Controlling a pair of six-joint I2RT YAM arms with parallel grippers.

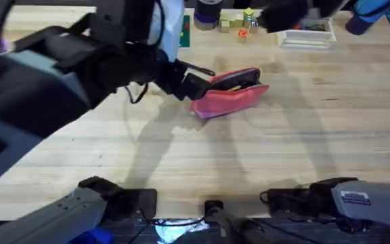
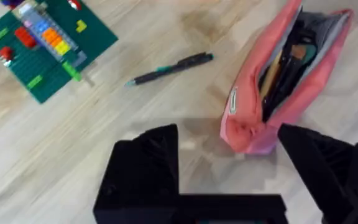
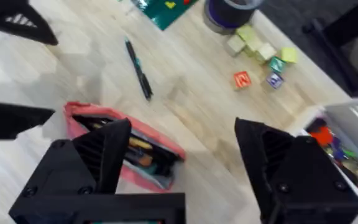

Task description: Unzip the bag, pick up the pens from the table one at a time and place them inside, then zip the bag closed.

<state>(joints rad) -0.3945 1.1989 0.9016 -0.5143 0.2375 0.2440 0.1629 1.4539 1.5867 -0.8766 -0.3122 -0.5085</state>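
Note:
The pink bag (image 1: 232, 97) lies unzipped near the middle of the table (image 1: 303, 135), and a tan-yellow pen (image 2: 272, 74) shows inside it among dark items. A black pen (image 2: 173, 67) lies on the wood between the bag and a green baseplate. My left gripper (image 2: 229, 162) is open well above the table, with the near end of the bag (image 2: 247, 134) below and beyond its fingers and untouched. My right gripper (image 3: 179, 168) hangs open high above the bag (image 3: 126, 152), empty, with the black pen (image 3: 138, 68) farther off.
A green brick baseplate (image 2: 48, 43) lies beyond the black pen. Wooden letter blocks (image 3: 253, 56), a dark round roll (image 3: 229, 12) and a white box (image 3: 347, 134) of small items stand along the far edge. Bare wood stretches in front of the bag.

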